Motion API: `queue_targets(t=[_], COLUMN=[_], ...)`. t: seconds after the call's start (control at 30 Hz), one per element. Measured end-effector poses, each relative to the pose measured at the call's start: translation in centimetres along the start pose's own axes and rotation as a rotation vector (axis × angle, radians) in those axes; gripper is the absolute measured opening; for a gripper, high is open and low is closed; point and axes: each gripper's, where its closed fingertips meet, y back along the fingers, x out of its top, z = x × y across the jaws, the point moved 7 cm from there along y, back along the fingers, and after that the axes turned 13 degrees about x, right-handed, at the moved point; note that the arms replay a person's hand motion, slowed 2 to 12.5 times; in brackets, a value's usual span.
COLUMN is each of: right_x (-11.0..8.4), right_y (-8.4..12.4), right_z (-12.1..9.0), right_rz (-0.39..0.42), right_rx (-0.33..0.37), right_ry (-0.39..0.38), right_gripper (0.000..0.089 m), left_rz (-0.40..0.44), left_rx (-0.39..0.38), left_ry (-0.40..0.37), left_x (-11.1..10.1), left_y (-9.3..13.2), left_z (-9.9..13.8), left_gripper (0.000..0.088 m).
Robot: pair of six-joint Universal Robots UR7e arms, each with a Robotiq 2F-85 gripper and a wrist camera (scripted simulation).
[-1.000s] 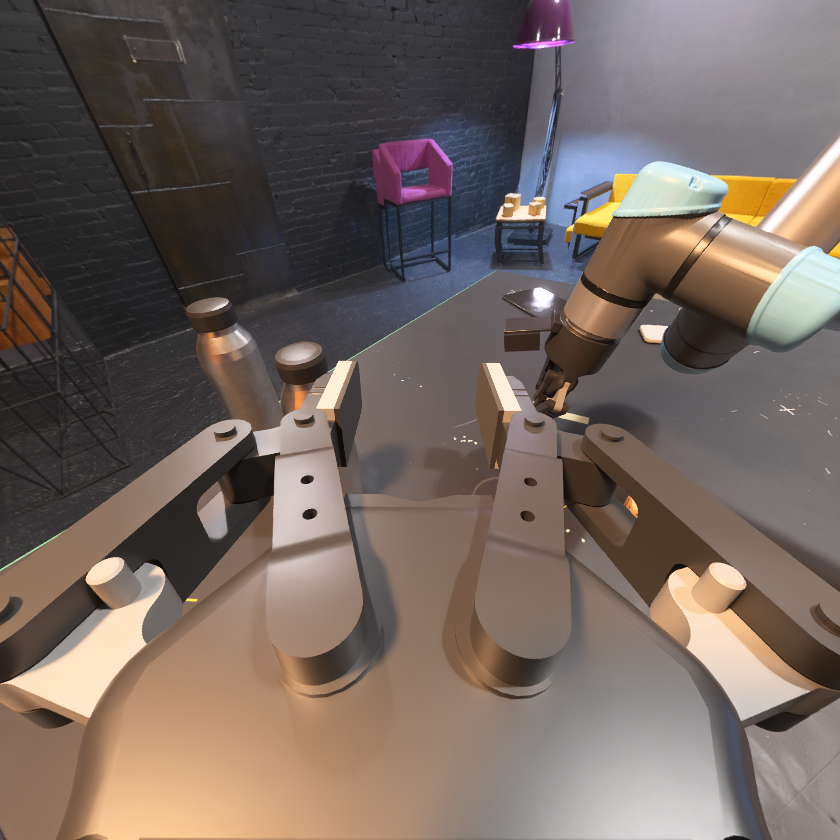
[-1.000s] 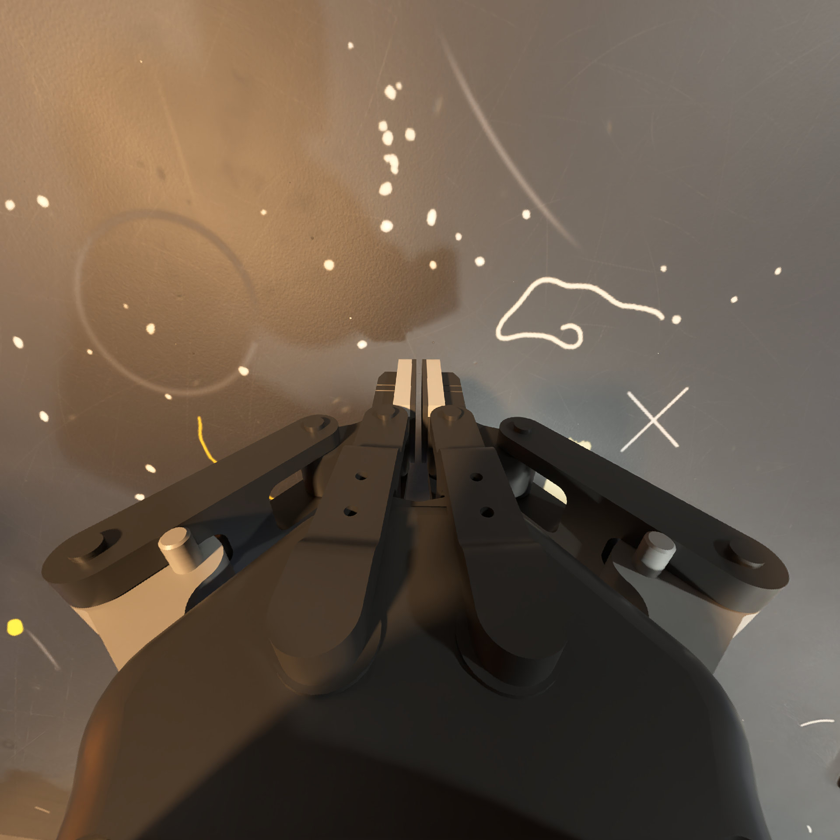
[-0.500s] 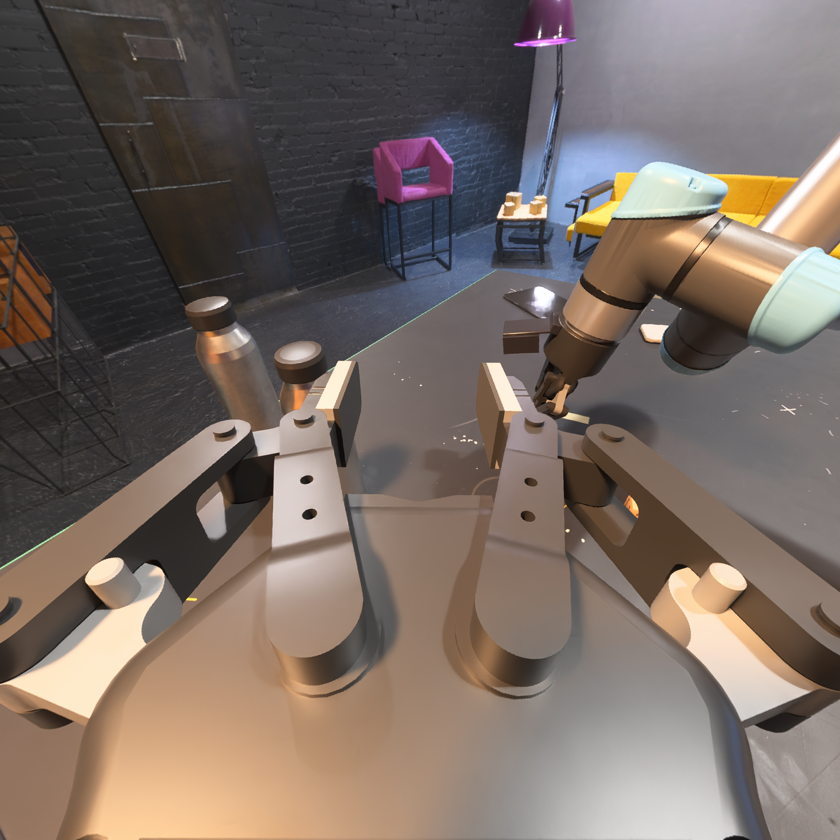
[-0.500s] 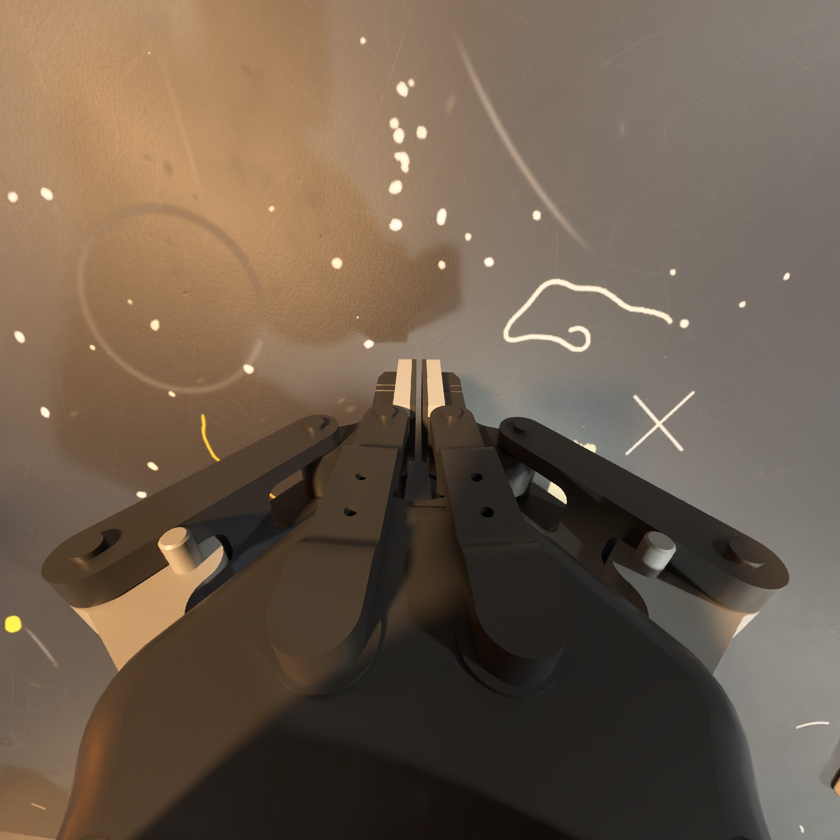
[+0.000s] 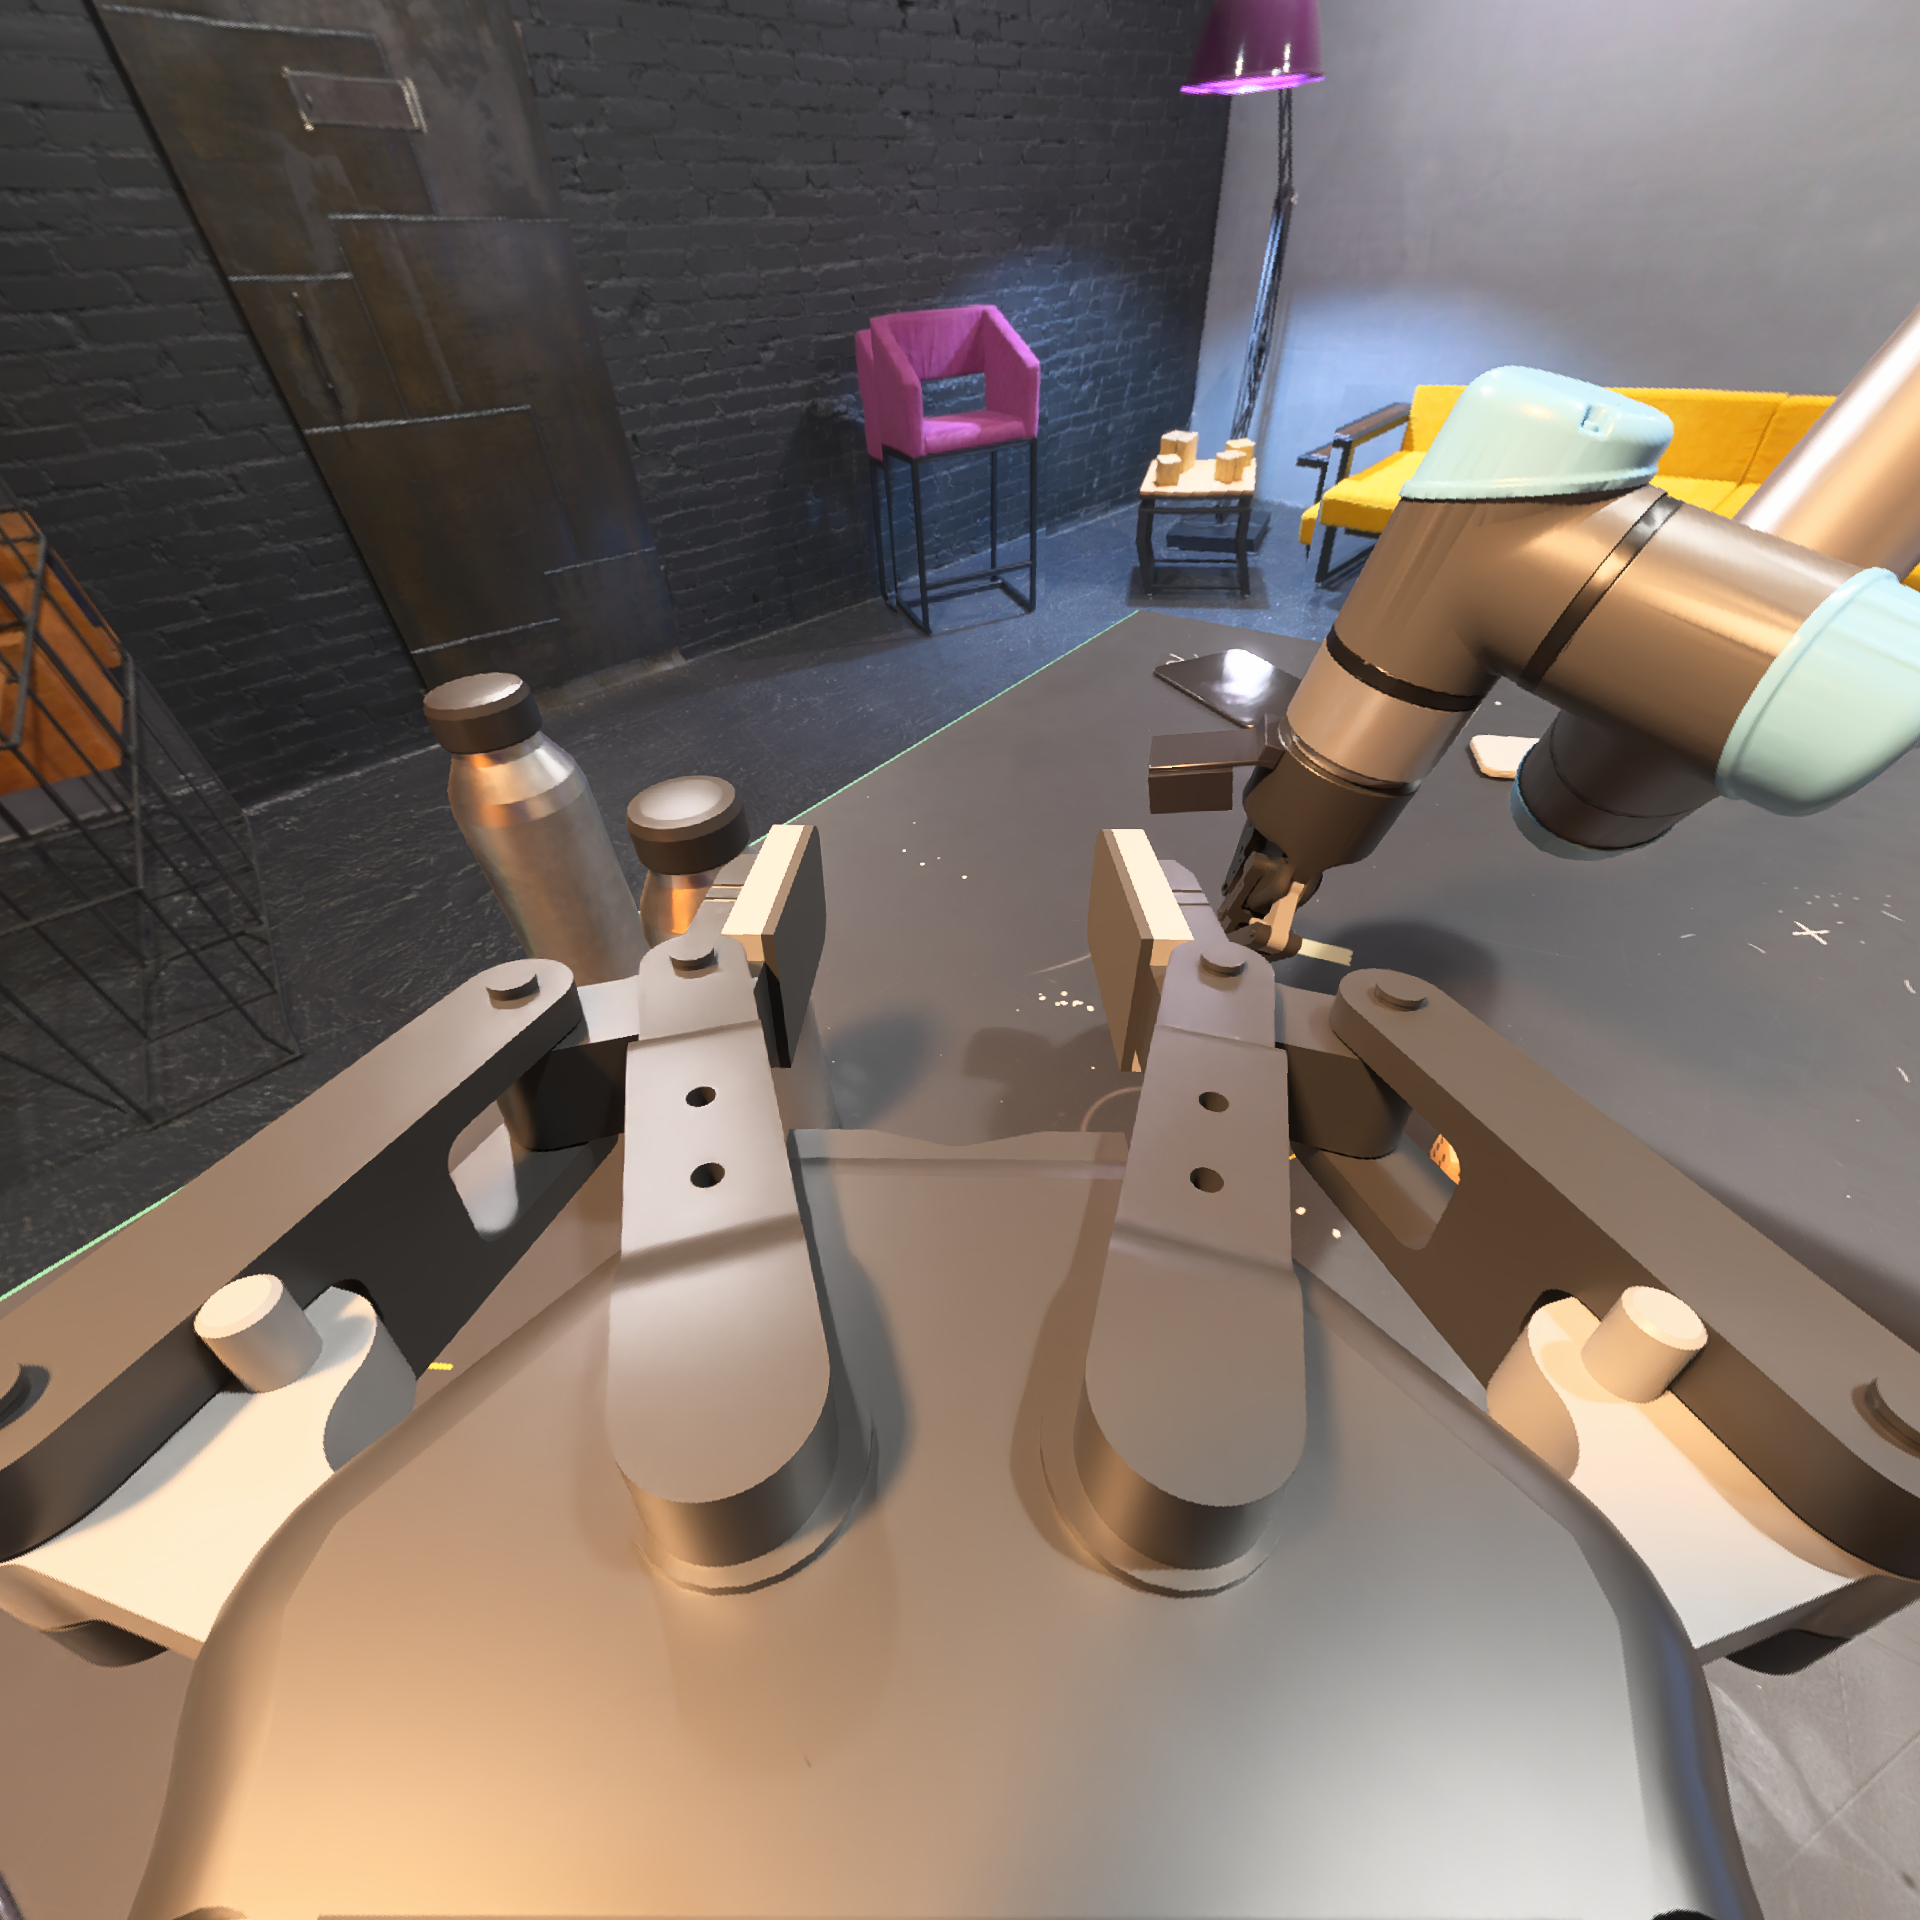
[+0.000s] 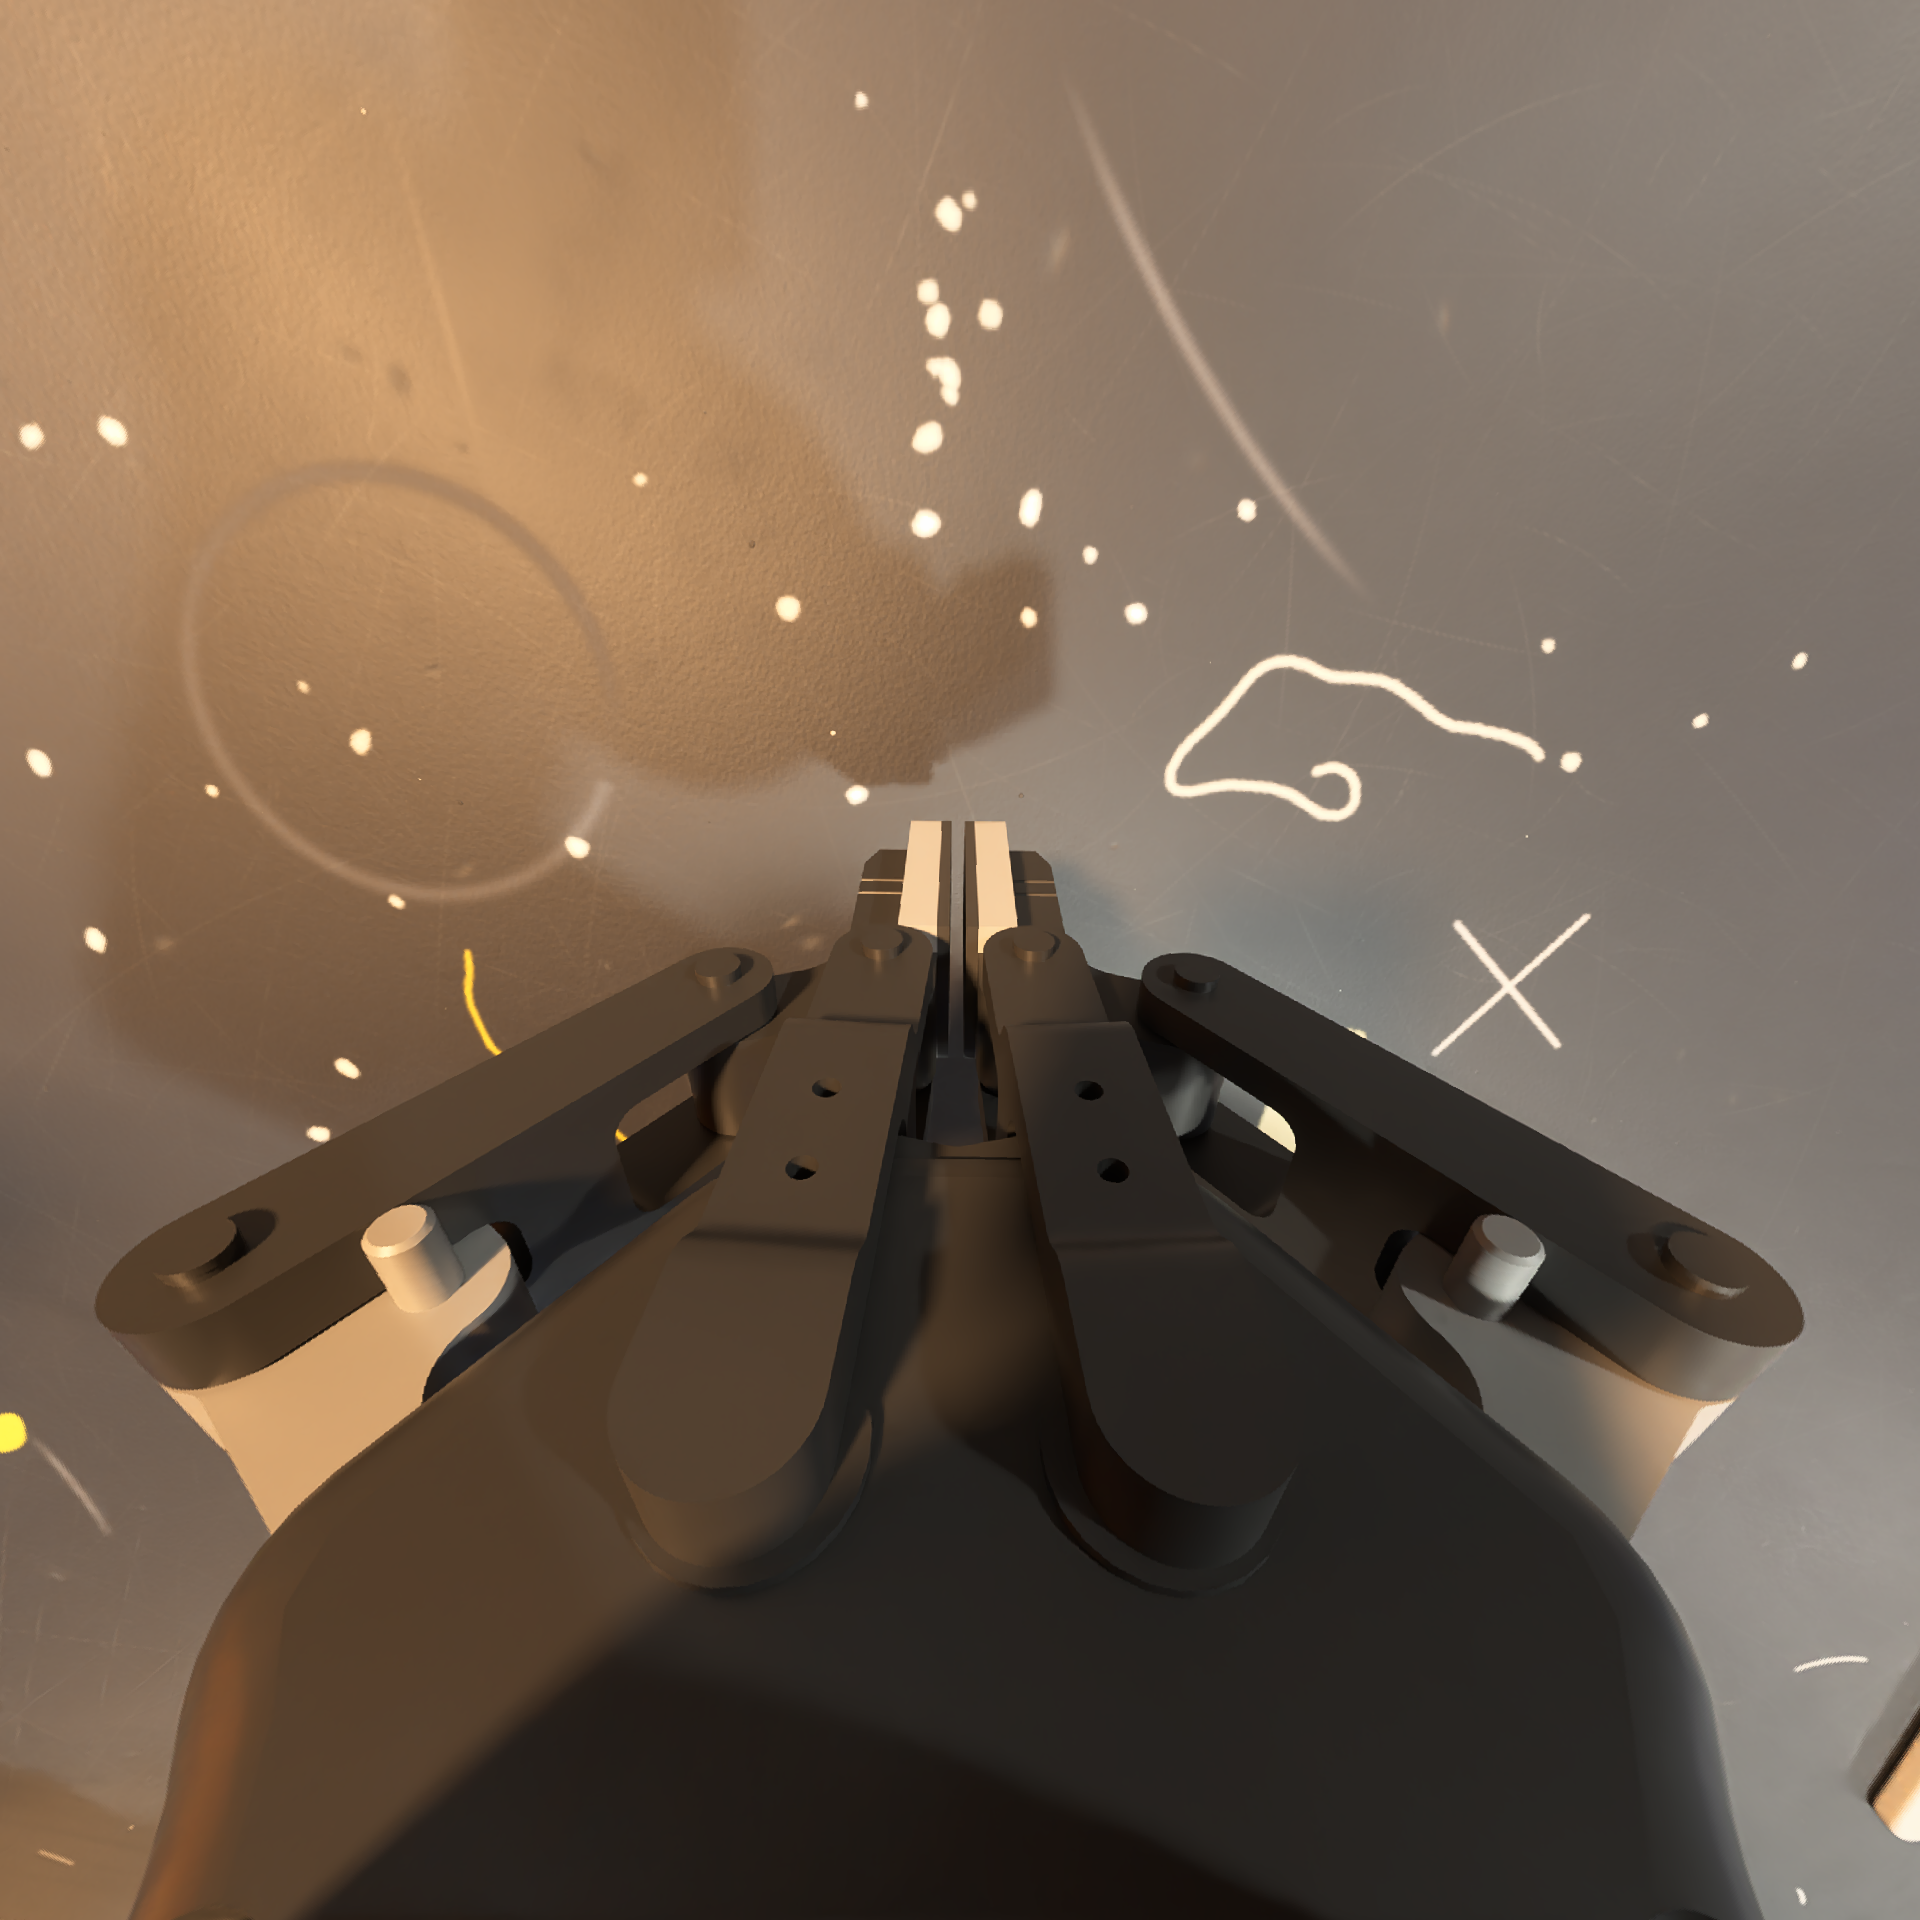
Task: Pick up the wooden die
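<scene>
Left gripper (image 5: 956, 914) hangs above the grey table (image 5: 1558, 1039), fingers spread wide on nothing. Right gripper (image 6: 958, 873) points at the tabletop away from its edges, pads nearly pressed together, empty. I can't place the wooden die for certain; an orange-brown scrap (image 5: 1444, 1153) peeks through the left gripper's linkage, outside its fingers.

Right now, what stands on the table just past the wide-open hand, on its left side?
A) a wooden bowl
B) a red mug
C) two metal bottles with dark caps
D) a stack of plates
C: two metal bottles with dark caps stand beside the open left hand on the table.
</scene>
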Motion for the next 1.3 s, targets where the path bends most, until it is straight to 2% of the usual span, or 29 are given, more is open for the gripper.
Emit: queue_targets(t=[1.3], right_x=[-0.2], right_y=[-0.1], right_z=[1.1], right_rz=[-0.019], right_rx=[-0.028], right_ry=[-0.031], right_gripper=[0.0022], left_rz=[-0.004], left_rx=[0.013], left_ry=[-0.004], left_x=[0.0], left_y=[-0.1], left_z=[0.0], left_gripper=[0.0464])
